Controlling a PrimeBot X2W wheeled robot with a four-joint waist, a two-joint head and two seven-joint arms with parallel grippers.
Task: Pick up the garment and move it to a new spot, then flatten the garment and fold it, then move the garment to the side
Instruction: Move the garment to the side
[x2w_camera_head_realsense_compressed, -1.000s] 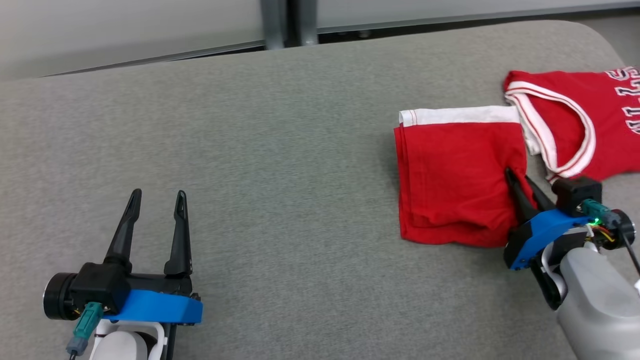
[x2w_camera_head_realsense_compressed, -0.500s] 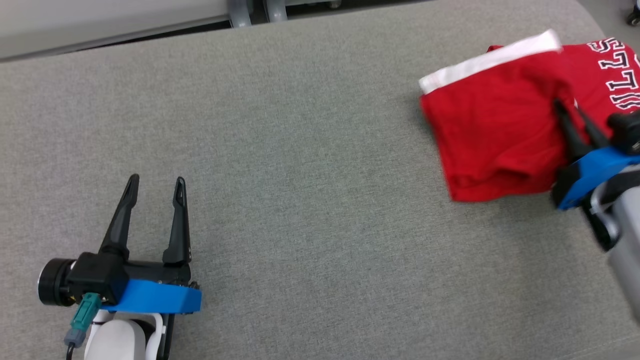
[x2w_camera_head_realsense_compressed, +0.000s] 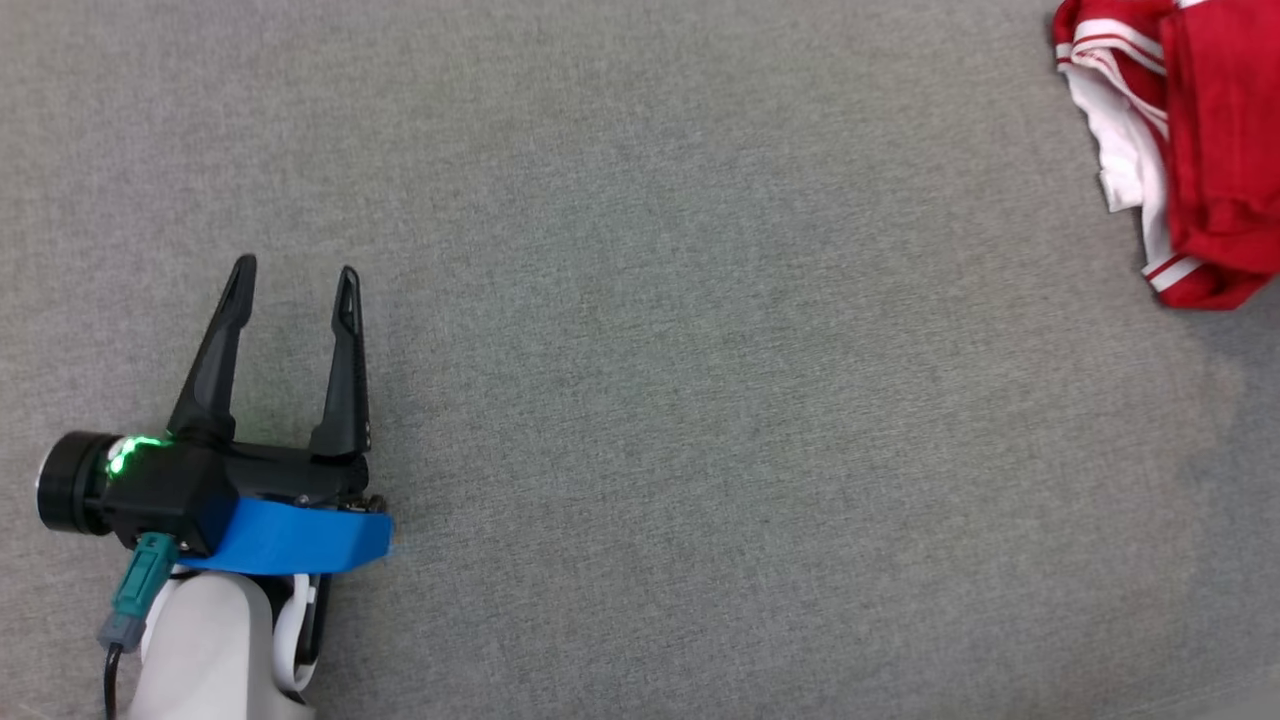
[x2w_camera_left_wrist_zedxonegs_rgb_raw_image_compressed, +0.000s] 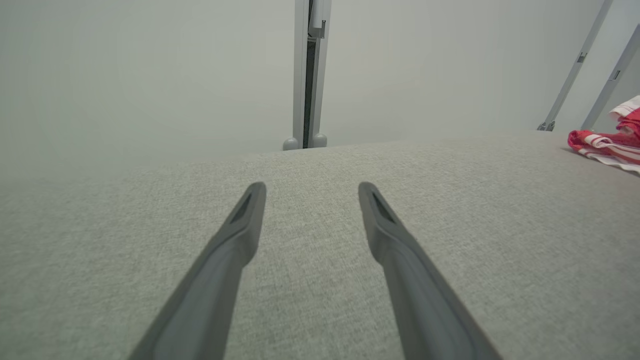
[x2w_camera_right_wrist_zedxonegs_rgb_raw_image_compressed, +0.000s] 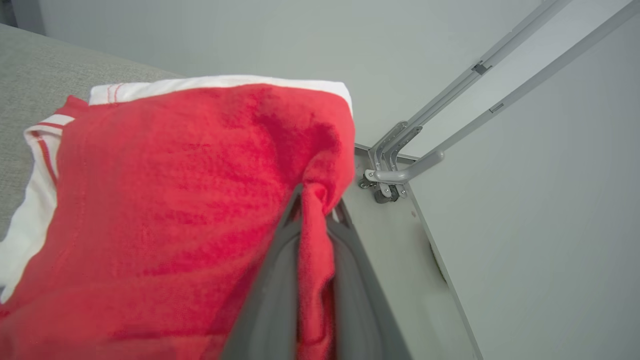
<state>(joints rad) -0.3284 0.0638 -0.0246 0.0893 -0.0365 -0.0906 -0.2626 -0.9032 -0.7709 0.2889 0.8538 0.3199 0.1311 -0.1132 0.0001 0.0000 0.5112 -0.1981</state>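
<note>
The garment (x2w_camera_head_realsense_compressed: 1225, 140) is a folded red piece with a white band, at the far upper right of the head view, partly cut by the frame edge. In the right wrist view my right gripper (x2w_camera_right_wrist_zedxonegs_rgb_raw_image_compressed: 317, 200) is shut on a bunched fold of the garment (x2w_camera_right_wrist_zedxonegs_rgb_raw_image_compressed: 175, 190), which hangs over and to the left of the fingers. My left gripper (x2w_camera_head_realsense_compressed: 295, 272) rests at the lower left of the grey surface, far from the garment, open with nothing between its fingers. From the left wrist view, the left gripper (x2w_camera_left_wrist_zedxonegs_rgb_raw_image_compressed: 311, 189) points across bare fabric, and the garment's (x2w_camera_left_wrist_zedxonegs_rgb_raw_image_compressed: 631, 117) white-banded red edge shows at the right frame edge.
A second red jersey with white striped trim (x2w_camera_head_realsense_compressed: 1115, 70) lies under and beside the held garment. The grey fabric-covered table (x2w_camera_head_realsense_compressed: 650, 350) spreads wide between the two arms. Its far edge (x2w_camera_left_wrist_zedxonegs_rgb_raw_image_compressed: 310, 147) meets pale walls; metal frame legs (x2w_camera_right_wrist_zedxonegs_rgb_raw_image_compressed: 395, 170) stand beyond the right corner.
The head camera has swung, so the whole picture shifted. The right gripper carried the folded garment to the right onto the striped jersey and left the head view. The left gripper stayed open.
</note>
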